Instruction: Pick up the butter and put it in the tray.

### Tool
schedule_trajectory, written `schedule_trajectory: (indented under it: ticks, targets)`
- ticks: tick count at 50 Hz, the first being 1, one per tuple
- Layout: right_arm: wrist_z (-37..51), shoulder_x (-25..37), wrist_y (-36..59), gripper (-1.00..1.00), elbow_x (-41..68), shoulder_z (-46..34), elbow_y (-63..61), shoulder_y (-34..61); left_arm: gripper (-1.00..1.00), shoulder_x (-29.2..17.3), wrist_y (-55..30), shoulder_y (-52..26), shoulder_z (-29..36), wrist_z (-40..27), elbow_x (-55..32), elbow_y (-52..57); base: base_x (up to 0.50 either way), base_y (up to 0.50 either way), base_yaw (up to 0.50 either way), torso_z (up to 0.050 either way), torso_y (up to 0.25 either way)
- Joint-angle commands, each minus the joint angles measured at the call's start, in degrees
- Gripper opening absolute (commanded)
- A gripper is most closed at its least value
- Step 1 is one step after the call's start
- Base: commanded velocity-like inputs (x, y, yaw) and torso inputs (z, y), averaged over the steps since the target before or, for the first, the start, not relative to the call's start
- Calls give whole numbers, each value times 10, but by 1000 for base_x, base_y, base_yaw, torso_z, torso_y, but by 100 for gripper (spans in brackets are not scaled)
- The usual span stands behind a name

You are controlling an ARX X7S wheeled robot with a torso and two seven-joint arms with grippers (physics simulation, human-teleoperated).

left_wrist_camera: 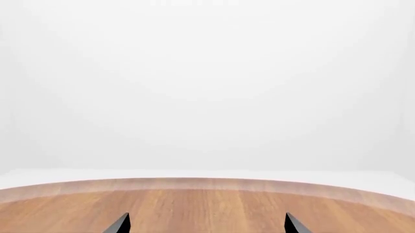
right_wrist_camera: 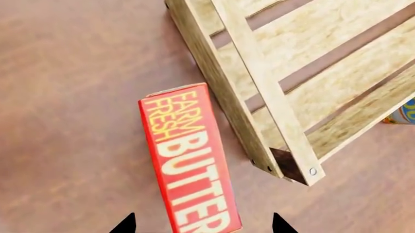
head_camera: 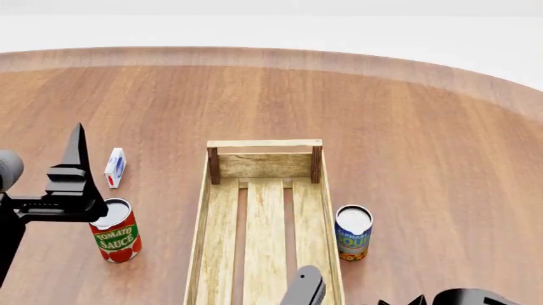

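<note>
The right claw [right_wrist_camera: 202,227], spread open and empty, straddles the butter [right_wrist_camera: 188,160], which lies flat on the table [right_wrist_camera: 71,97] beside the tray [right_wrist_camera: 272,97] corner. The left claw [left_wrist_camera: 206,224] is open, empty.

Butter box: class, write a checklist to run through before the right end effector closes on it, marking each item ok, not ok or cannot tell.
1. Right end effector open, fingertips either side of the butter: ok.
2. Butter lies flat on the table: ok.
3. Butter clear of the tray wall: cannot tell; it lies close alongside.
4. Tray floor free for the box: ok in the head view.
5. Fingertips low enough to grip: cannot tell.
6. Left end effector out of the way, over bare table: ok.
</note>
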Motion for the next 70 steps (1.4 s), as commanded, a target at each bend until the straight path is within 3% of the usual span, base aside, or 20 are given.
schedule_trajectory:
  ticks: [1, 70]
  targets:
    - [-13, 4, -14, 100, -18, -9, 11, -6, 100, -2, 4, 1, 3, -2, -1, -3, 0, 0, 0, 0, 0]
    - [-181, -41, -209, 100, -175, -91, 189, -92, 100, -17, 14, 14, 17, -15, -19, 14, 0, 0, 0, 0, 0]
